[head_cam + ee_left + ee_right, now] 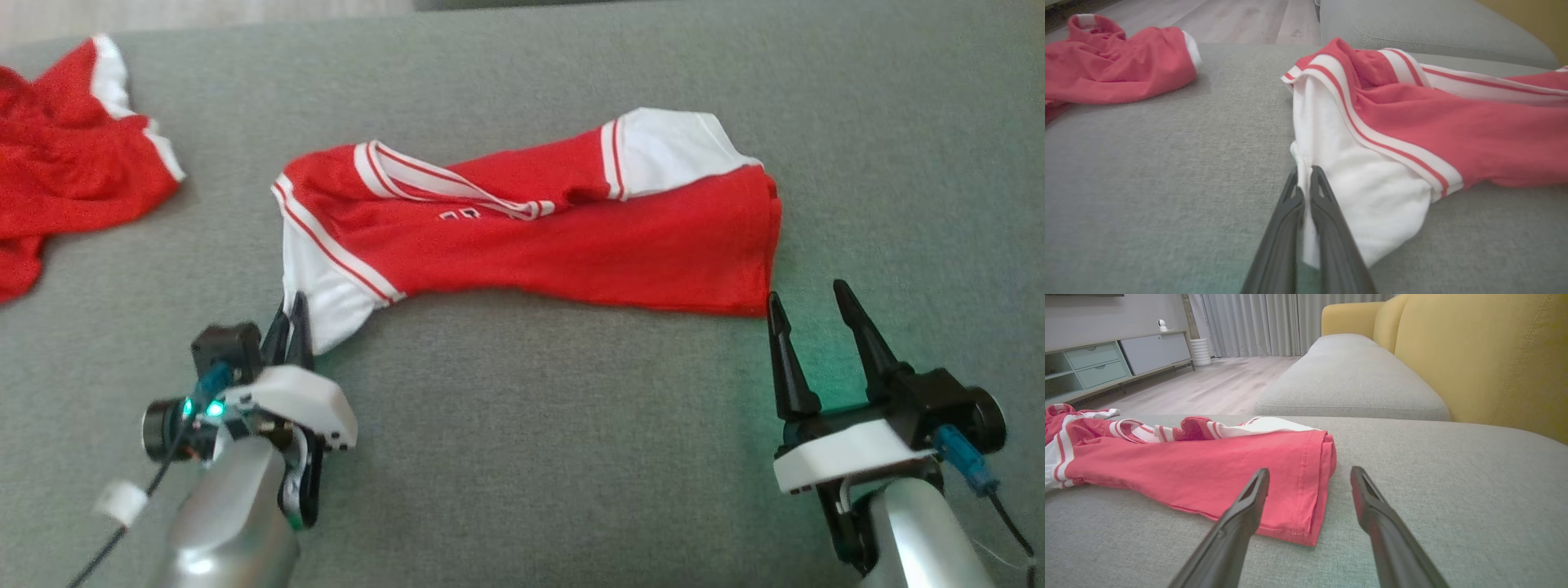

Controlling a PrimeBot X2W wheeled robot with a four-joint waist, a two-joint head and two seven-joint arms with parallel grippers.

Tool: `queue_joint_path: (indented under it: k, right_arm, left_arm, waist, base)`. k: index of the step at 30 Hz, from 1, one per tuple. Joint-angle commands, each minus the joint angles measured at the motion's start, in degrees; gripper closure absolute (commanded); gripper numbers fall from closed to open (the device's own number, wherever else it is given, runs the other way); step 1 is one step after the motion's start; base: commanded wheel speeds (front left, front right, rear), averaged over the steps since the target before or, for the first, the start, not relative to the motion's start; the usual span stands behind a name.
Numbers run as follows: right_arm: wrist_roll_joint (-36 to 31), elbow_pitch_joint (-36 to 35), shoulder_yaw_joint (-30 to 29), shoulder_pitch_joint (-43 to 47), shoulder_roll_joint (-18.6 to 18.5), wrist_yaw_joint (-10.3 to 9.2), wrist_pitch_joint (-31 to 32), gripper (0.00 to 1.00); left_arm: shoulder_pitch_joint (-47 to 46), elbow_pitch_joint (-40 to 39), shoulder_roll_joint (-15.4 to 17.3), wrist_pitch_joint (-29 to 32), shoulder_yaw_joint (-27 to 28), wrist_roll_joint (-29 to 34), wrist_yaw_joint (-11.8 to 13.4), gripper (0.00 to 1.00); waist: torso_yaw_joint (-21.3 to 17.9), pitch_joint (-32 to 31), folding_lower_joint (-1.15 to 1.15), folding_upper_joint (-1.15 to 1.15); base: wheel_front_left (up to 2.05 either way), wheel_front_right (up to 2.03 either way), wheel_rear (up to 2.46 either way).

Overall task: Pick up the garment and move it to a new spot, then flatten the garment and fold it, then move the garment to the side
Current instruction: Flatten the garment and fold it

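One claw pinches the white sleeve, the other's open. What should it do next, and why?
Probably ease the right gripper forward onto the hem corner of the jersey and close. The left gripper is shut on the white sleeve; the right jaws stand open near that corner, holding nothing.

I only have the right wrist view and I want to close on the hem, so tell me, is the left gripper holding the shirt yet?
Observer: Yes. The left gripper is shut on the edge of the white sleeve of the shirt.
Operator: Is that shirt the only garment on the cushion?
Observer: No. A second red garment lies crumpled at the robot's far left, with bare cushion between the two.
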Motion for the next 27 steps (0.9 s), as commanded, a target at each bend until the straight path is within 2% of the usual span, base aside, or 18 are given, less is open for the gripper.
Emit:
queue_joint_path:
  k: [1,6,13,16,17,18,20,27]
  right_arm:
    - [0.3,-1.6,1.1,0.3,-0.2,-0.04,-0.6,0.00]
    - [0.6,-1.3,1.0,1.3,-0.2,-0.04,-0.6,0.00]
    - [0.5,-1.3,0.6,1.6,-0.2,-0.04,-0.6,0.00]
    - [0.5,-1.3,0.5,1.5,-0.2,-0.04,-0.6,0.00]
    - [0.4,-1.2,0.5,1.4,-0.2,-0.04,-0.6,0.00]
    - [0.4,-1.2,0.5,1.3,-0.2,-0.04,-0.6,0.00]
    - [0.5,-1.1,0.4,1.2,-0.2,-0.04,-0.6,0.00]
    - [0.5,-1.0,-0.1,1.1,-0.2,-0.04,-0.6,0.00]
  left_arm:
    - [0.7,-2.0,1.5,-1.4,1.7,-0.4,0.8,1.00]
    - [5.9,-7.3,2.7,-3.2,2.6,-0.2,4.0,1.00]
    - [15.5,-17.7,4.1,-2.1,3.7,0.3,11.1,1.00]
    - [18.5,-20.4,4.1,-0.4,3.3,-0.1,12.1,1.00]
    - [19.1,-21.0,4.1,0.0,3.2,-0.2,12.2,0.89]
    - [19.5,-21.4,4.1,0.2,3.2,-0.3,12.4,0.56]
    - [20.0,-21.8,4.1,0.6,3.0,-0.4,12.6,0.00]
    - [19.5,-24.2,4.6,-0.6,2.9,0.0,12.7,0.00]
  waist:
    - [1.2,-1.4,0.00,0.00]
    - [3.2,-3.5,0.00,0.00]
    - [3.9,-4.1,0.00,0.00]
    - [3.6,-4.0,0.00,0.00]
    - [3.5,-3.9,0.00,0.00]
    - [3.3,-3.8,0.00,0.00]
    - [3.0,-3.8,0.00,0.00]
    - [2.4,-4.3,0.00,0.00]
  base:
    - [0.00,0.00,0.00]
    - [0.00,0.00,0.00]
    - [0.00,0.00,0.00]
    - [0.00,0.00,0.00]
    - [0.00,0.00,0.00]
    - [0.00,0.00,0.00]
    - [0.00,0.00,0.00]
    - [0.00,0.00,0.00]
